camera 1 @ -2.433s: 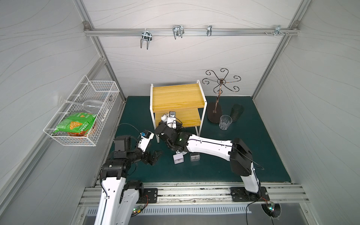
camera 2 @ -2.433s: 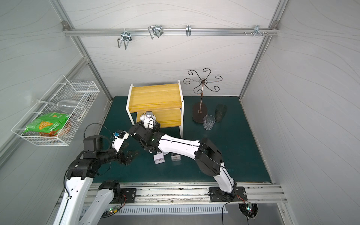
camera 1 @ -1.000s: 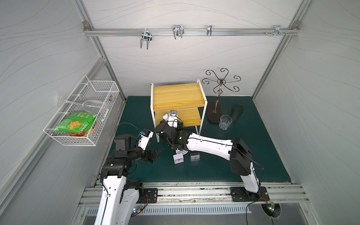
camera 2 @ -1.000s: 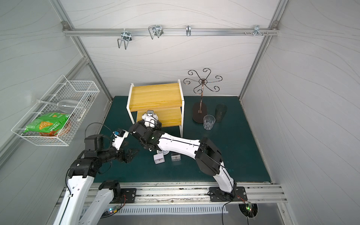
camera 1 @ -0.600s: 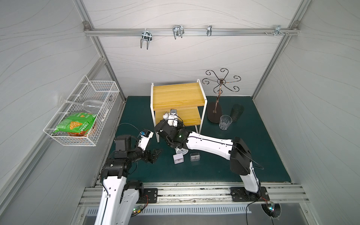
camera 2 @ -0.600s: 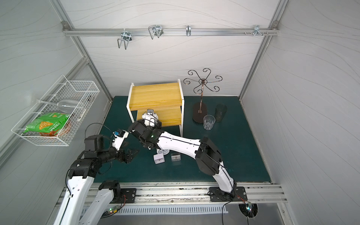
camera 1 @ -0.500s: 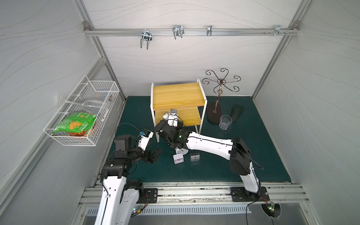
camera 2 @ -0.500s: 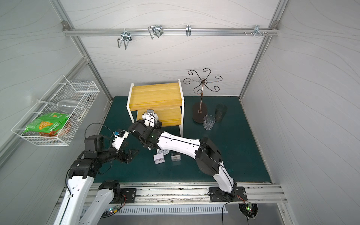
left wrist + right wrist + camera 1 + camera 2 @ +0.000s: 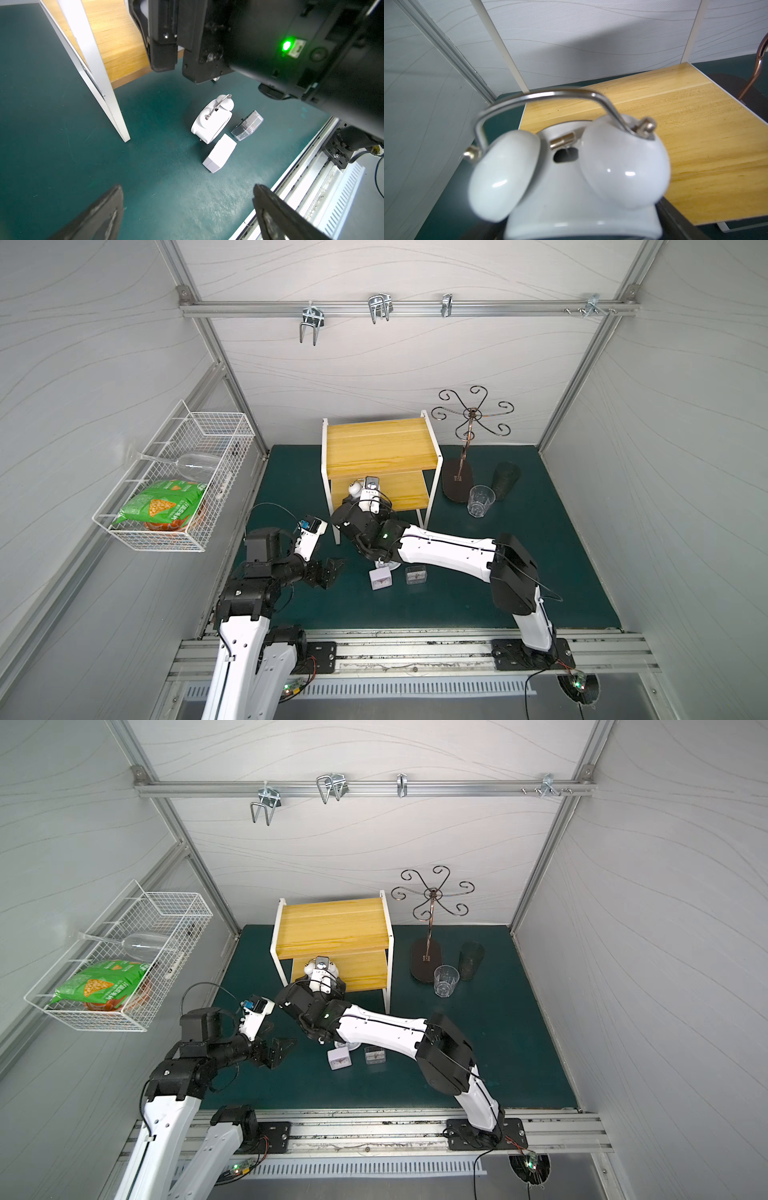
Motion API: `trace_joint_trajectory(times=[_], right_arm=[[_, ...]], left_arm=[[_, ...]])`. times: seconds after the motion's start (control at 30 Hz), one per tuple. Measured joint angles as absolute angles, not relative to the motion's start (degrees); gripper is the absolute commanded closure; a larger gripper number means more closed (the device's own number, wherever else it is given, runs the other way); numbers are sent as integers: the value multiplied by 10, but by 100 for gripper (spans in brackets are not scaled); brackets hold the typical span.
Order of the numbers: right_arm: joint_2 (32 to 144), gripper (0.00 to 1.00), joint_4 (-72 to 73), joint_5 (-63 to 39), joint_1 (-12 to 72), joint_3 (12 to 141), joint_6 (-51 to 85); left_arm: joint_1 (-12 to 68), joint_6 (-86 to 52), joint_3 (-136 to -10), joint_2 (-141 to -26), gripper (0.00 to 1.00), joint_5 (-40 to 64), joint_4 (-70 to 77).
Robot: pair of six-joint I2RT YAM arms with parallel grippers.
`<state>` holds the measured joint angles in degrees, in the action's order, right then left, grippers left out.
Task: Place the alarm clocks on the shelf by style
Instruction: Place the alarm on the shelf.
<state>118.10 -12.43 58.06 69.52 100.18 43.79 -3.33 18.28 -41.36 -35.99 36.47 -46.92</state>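
The shelf (image 9: 380, 448) stands at the back of the mat (image 9: 540, 572), with a bell clock (image 9: 354, 489) at its left front. Before it sits the other bell clock (image 9: 209, 120), and nearer still the square clock (image 9: 381, 578) on the left and the clear clock (image 9: 416, 575) on the right. Right of the shelf are the stand (image 9: 457, 481) and cups (image 9: 478, 499).

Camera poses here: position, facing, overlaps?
Top views: high over the front rail, looking down and back; left arm, right arm, shelf, mat.
Left wrist: on left arm, looking down past open left gripper at loose bell clock, square clock, clear clock; right arm above.
Right wrist: on right arm, facing shelf and wall; held bell clock, both fingers up close.
Shared: shelf in all; square clock, top and left wrist.
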Motion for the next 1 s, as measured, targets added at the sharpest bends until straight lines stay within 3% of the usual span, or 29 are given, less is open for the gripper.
trace_joint_trajectory(times=[0.17,0.53,1.0], right_arm=[[1180,25,-119,581,695,999,436],[1180,5,-119,576,695,996,435],[1180,1,-127,565,692,986,436]], left_arm=[[-33,183,-412,-357,1,365,-470],[-33,183,-411,-357,1,365,-470],[-33,183,-409,-354,1,365,-470]])
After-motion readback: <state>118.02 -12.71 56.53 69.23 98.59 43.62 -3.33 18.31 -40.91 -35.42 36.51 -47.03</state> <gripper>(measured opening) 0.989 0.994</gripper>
